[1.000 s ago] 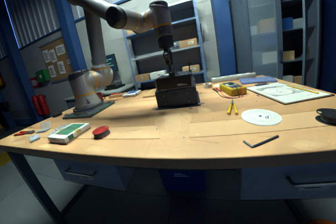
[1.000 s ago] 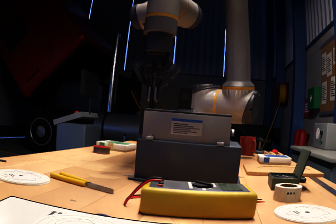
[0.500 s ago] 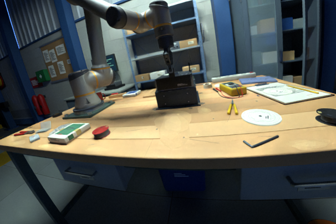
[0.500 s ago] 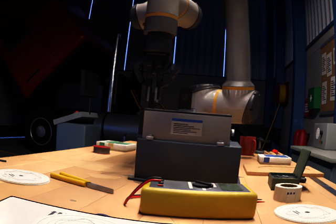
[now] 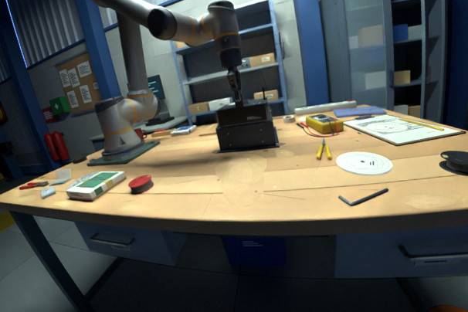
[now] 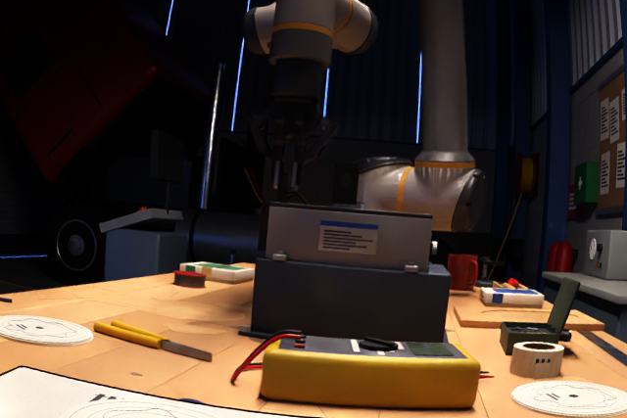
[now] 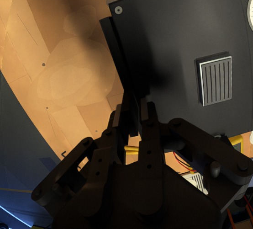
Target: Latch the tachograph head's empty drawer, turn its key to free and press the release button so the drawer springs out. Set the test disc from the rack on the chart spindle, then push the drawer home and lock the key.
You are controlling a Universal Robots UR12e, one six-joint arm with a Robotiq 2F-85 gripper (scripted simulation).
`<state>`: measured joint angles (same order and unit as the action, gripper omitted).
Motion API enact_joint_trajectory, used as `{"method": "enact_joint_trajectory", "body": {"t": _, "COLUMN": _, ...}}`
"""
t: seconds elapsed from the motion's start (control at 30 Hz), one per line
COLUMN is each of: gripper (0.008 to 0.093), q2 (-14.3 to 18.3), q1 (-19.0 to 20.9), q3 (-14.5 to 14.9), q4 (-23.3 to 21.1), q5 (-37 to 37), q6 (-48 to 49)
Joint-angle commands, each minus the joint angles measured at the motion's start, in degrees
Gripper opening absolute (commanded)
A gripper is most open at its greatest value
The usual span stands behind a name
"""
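A thin dark tab, the key (image 7: 132, 117), stands at the front top edge of the tachograph head (image 5: 246, 125), right between my fingers. The head is a dark box in the middle of the bench, with a ribbed grey button (image 7: 215, 81) on its top. Its drawer (image 5: 247, 135) sits flush in the front. A white test disc (image 5: 363, 162) lies flat on the bench to the right. My gripper (image 7: 132, 115) points straight down over the head's front edge. It is open a little around the key and holds nothing.
Behind the head stand blue shelves (image 5: 235, 58) with boxes. A yellow multimeter (image 5: 323, 123) with red leads lies beside the head. Yellow pliers (image 5: 323, 150), a hex key (image 5: 363, 197), a drawing board (image 5: 401, 129) and a red puck (image 5: 140, 183) lie about.
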<state>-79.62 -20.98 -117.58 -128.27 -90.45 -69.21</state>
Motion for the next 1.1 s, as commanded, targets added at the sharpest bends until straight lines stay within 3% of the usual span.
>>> {"method": "enact_joint_trajectory", "body": {"t": 0.0, "gripper": 0.024, "q2": -0.1, "q1": 0.0, "q3": 0.1, "q4": 0.07, "q5": 0.0, "q6": 0.0}}
{"method": "enact_joint_trajectory", "body": {"t": 0.67, "gripper": 0.024, "q2": -3.17, "q1": 0.0, "q3": 2.71, "q4": 5.77, "q5": 0.0, "q6": 0.0}}
{"method": "enact_joint_trajectory", "body": {"t": 1.07, "gripper": 0.024, "q2": -3.51, "q1": 0.0, "q3": 3.05, "q4": 6.48, "q5": 0.0, "q6": 0.0}}
